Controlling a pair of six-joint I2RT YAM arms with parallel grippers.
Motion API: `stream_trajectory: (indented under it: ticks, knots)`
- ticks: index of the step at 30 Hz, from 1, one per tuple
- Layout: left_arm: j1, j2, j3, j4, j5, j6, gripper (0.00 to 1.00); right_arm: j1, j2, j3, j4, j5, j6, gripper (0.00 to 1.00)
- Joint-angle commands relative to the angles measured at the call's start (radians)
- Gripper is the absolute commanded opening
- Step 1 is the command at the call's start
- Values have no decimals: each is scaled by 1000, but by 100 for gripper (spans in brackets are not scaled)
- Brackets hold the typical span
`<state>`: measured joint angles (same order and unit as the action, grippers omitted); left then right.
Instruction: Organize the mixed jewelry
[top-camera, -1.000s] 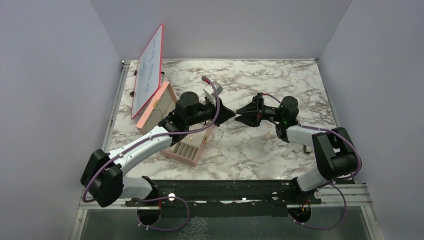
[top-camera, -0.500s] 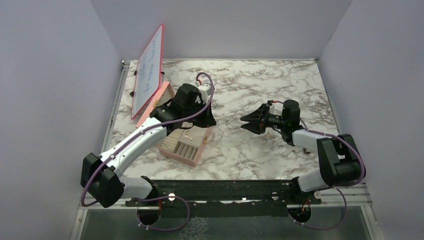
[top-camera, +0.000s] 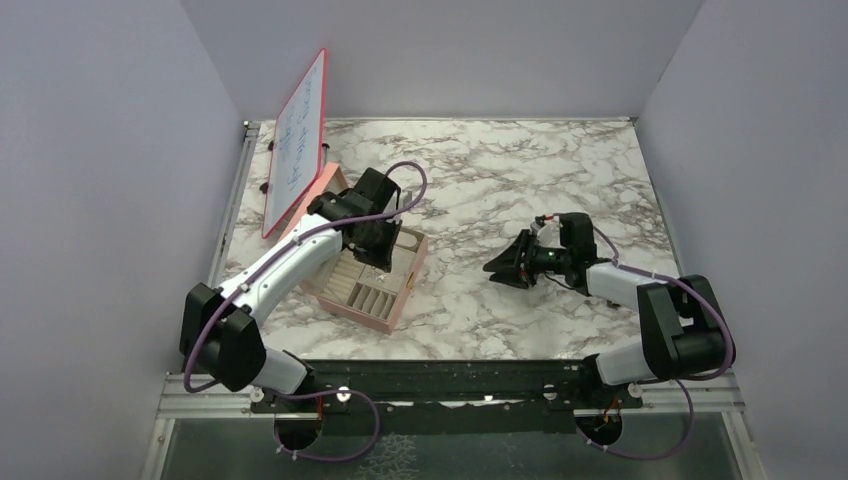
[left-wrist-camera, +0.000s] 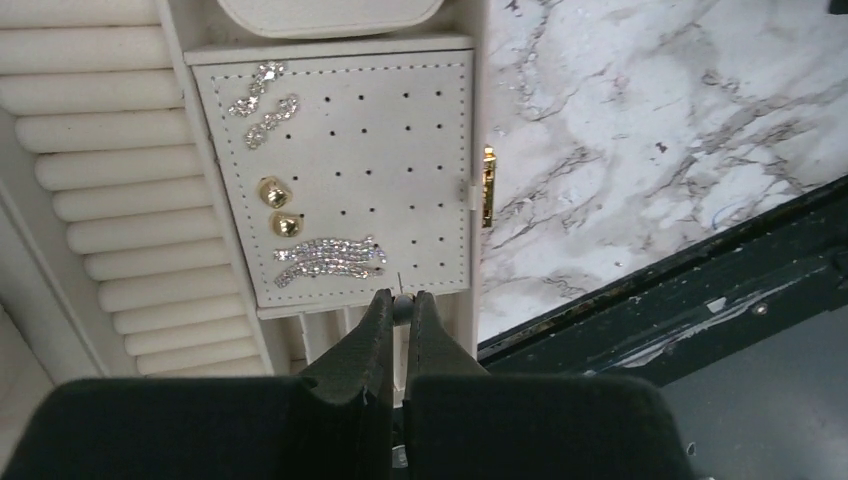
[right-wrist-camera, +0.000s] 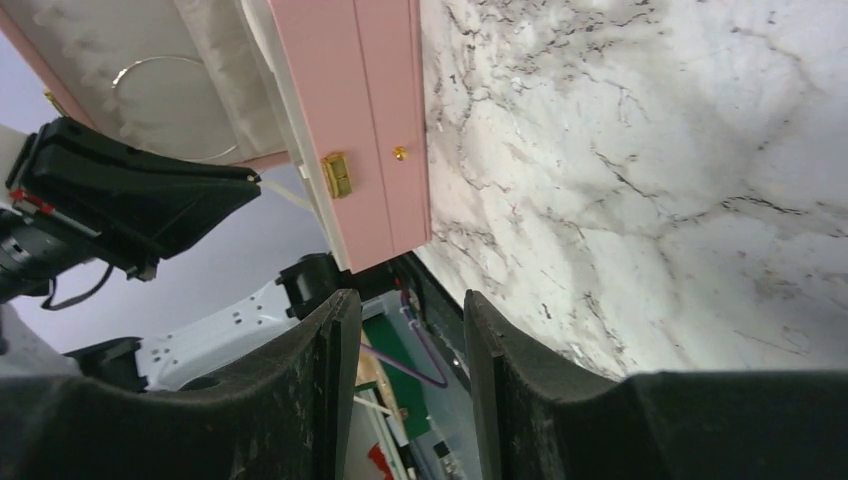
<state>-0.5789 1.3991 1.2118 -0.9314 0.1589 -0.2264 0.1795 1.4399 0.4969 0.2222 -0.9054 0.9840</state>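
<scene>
At the near edge, both arms rise from a black rail (top-camera: 450, 380) and reach out over the marble counter (top-camera: 520, 170). The right arm lies low and points left. The right pincer (top-camera: 497, 272) hangs just above the stone with its jaws moderately apart and nothing between them. Its wrist view looks across bare marble to the pink jewelry box (top-camera: 372, 318) and the gold latch (right-wrist-camera: 336, 173) on the box's side wall.

The box sits left of centre, well apart from the right pincer. The left arm bends over it and the left pincer (left-wrist-camera: 401, 300) points down into the tray, its jaws pressed together. I cannot tell whether something tiny is nipped at the tips. They hover at the near edge of a beige perforated stud panel (left-wrist-camera: 400, 150).

The jewelry lies on that panel. Two long silvery rhinestone pieces (left-wrist-camera: 330, 258) lie side by side just beyond the tips. Two gold studs (left-wrist-camera: 272, 190) sit one behind the other past those, and two shorter sparkly pieces lie at the far corner. Beige ring rolls (left-wrist-camera: 100, 205) fill the compartment beside the panel.

Behind the tray the box's lid (top-camera: 312, 208) stands open. Beyond it a red-framed whiteboard (top-camera: 300, 135) with blue handwriting stands tilted at the far left of the counter.
</scene>
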Motion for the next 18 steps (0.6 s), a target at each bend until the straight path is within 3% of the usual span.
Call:
stream_trajectory:
  ticks: [1,18]
  knots:
    - [15,57,44,-57,-80,41,0,0,-33,-20,-86,69,-103,46]
    - [24,175,91,-67,-116,48,0,1,1,-27,-90,71,-111,44]
